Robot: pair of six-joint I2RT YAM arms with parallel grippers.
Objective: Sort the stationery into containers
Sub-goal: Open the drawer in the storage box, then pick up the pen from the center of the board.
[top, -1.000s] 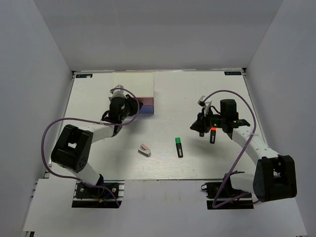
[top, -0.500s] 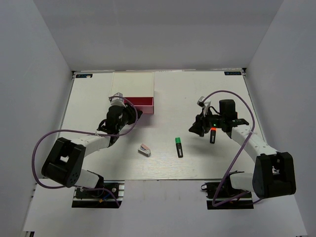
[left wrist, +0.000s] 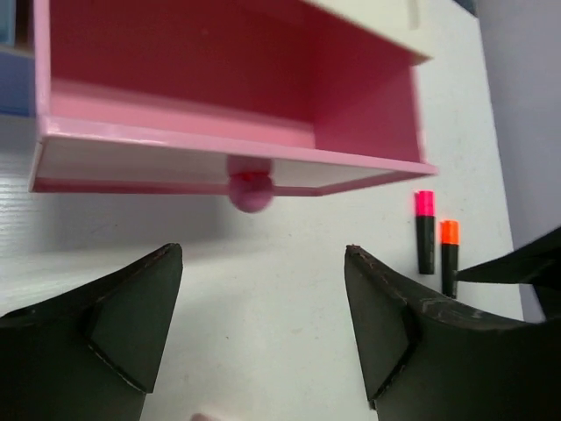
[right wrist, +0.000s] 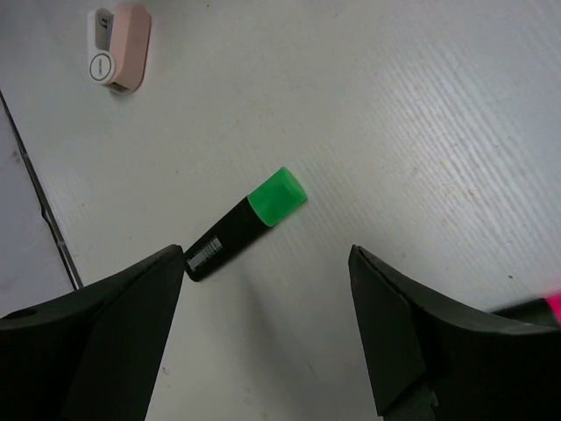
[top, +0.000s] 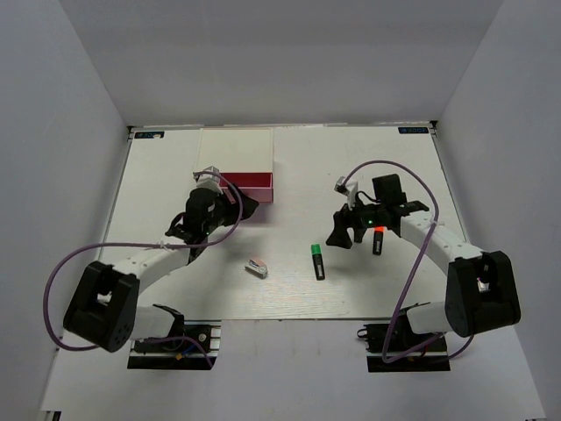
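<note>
The pink drawer of the white-topped box stands pulled out, and nothing shows inside it. My left gripper is open just in front of its round knob, not touching it. A pink-capped highlighter and an orange-capped highlighter lie side by side on the table. My right gripper is open and empty above the table, just beside the green-capped highlighter. The small pink-and-white stapler-like piece lies farther off. From above, the left gripper sits at the drawer front and the right gripper is right of the green highlighter.
A blue drawer front shows at the left of the pink one. The stapler-like piece lies between the arms near the front. The white table mat's near edge runs just behind the arm bases, and grey walls enclose the table.
The left gripper pulled the pink drawer out, then opened off the knob and backed away slightly. The right gripper opened and moved left toward the green highlighter.
</note>
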